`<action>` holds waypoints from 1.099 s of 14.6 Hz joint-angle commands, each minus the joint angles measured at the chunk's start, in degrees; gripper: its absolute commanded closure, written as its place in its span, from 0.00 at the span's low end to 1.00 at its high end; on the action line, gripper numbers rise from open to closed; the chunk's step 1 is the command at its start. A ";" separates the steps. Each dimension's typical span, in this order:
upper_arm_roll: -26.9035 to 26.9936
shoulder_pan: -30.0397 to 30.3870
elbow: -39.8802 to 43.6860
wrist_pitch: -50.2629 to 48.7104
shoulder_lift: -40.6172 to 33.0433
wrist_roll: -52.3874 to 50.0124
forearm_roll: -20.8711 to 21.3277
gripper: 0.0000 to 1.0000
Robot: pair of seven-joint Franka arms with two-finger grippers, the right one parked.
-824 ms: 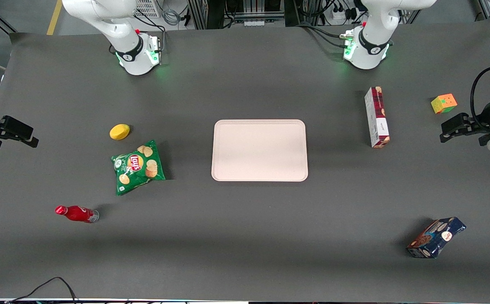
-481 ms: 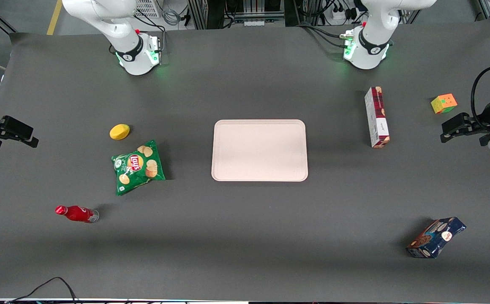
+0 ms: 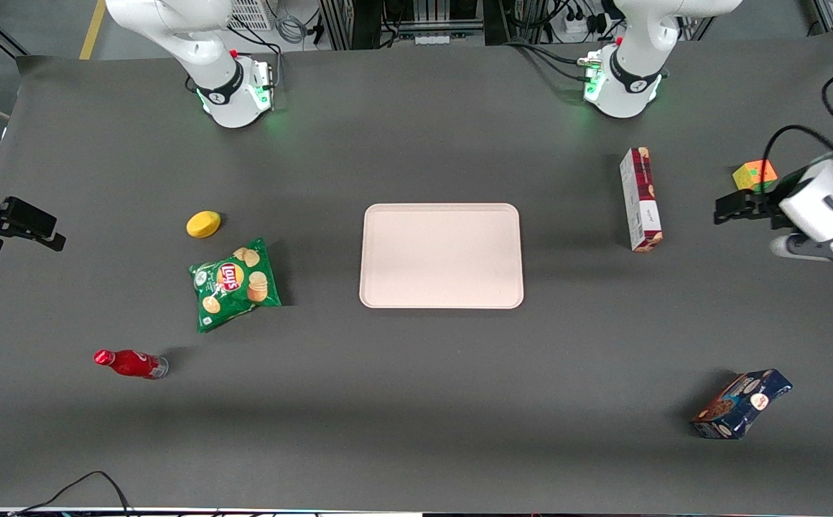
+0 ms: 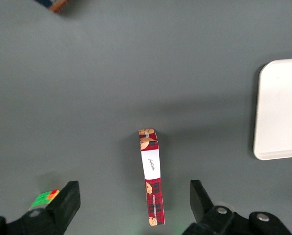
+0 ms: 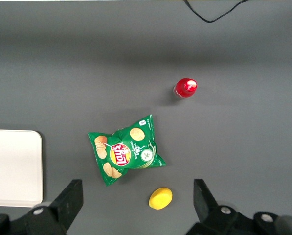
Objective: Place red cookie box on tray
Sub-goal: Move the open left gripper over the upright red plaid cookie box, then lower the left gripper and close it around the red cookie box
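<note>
The tool [image 3: 736, 208] partly hid the puzzle cube [image 3: 754, 174] in the front view, and only a corner of the blue box [image 4: 55, 4] showed in the wrist view. The working arm reached in high over its end of the counter [image 3: 416, 395], wrist level, with the tool's fingers [image 4: 65, 203] spread wide and holding nothing. The red box [image 3: 640, 199] lay on the counter between tool and tray [image 3: 441, 255], apart from both.

This is a robotics lab. Two white robot arm bases [image 3: 233, 90] with green status lights are bolted to a wide table covered in dark grey matting [image 3: 416, 373]. Equipment racks with cables and power strips [image 3: 416, 21] stand along its edge.
</note>
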 commanded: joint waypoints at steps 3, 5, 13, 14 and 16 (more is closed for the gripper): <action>0.14 0.11 -23.49 13.64 -9.56 -0.45 -0.10 0.00; 0.49 0.37 -31.92 19.61 -12.46 -0.45 -0.54 0.00; 0.14 -0.16 -52.87 42.12 -14.68 -2.65 -0.45 0.00; 0.14 -0.24 -54.10 43.71 -14.41 -2.74 -0.45 0.00; 0.05 -0.24 -57.00 48.89 -13.10 -2.74 -0.45 0.00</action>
